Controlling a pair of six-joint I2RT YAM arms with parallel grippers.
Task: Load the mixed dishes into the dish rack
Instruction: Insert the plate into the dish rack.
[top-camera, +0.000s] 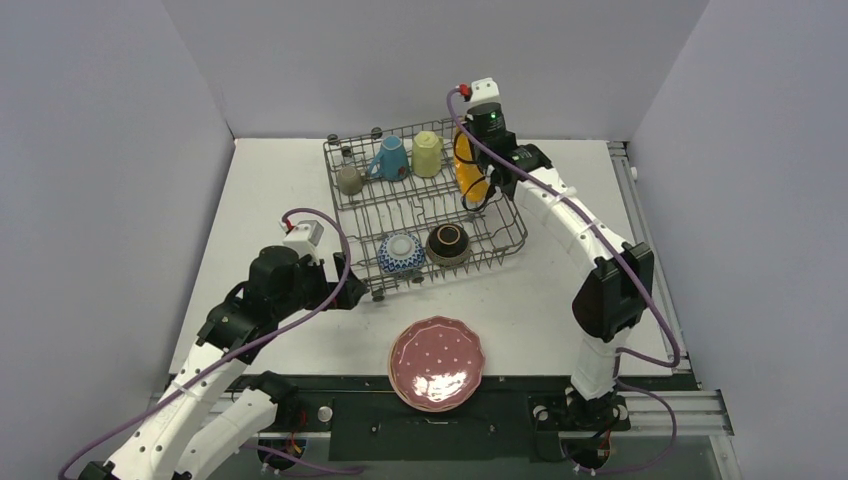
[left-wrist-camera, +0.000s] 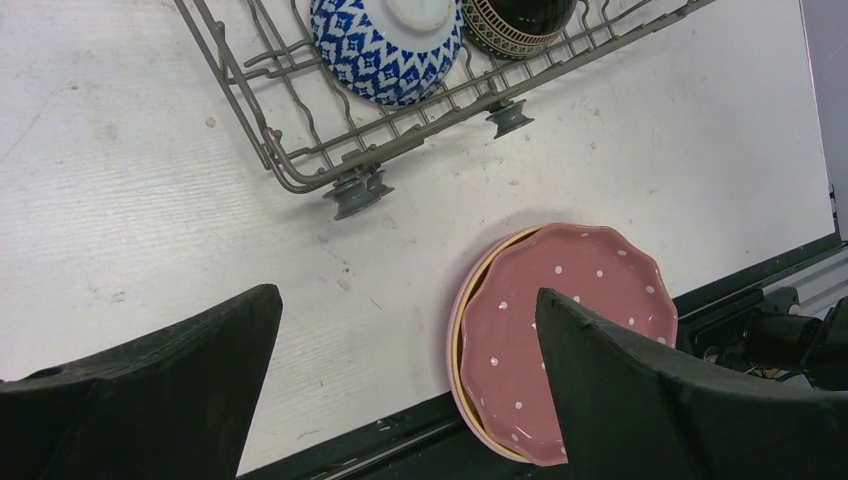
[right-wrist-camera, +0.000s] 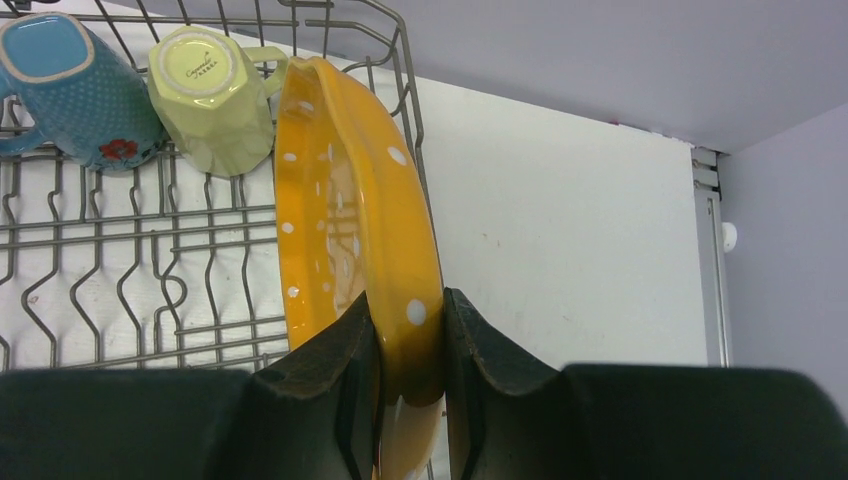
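Note:
The grey wire dish rack (top-camera: 340, 205) (left-wrist-camera: 240, 100) (right-wrist-camera: 120, 240) holds a grey mug (top-camera: 349, 179), a blue mug (top-camera: 389, 158) (right-wrist-camera: 70, 90), a pale-yellow mug (top-camera: 427, 153) (right-wrist-camera: 210, 95), a blue-white patterned bowl (top-camera: 401, 253) (left-wrist-camera: 385, 45) and a dark brown bowl (top-camera: 449, 243) (left-wrist-camera: 515, 22). My right gripper (top-camera: 478, 170) (right-wrist-camera: 410, 330) is shut on an orange dotted plate (top-camera: 466, 175) (right-wrist-camera: 350, 200), held on edge at the rack's right side. A dark pink dotted plate (top-camera: 436, 361) (left-wrist-camera: 530, 330) tops a stack at the near table edge. My left gripper (top-camera: 348, 284) (left-wrist-camera: 405, 350) hangs open above the table left of that stack.
Under the pink plate a yellow rim (left-wrist-camera: 462, 330) and a paler pink one show. The rack stands on small wheels (left-wrist-camera: 357, 193). Grey walls close in the left, back and right. A black rail (top-camera: 440, 405) runs along the table's near edge.

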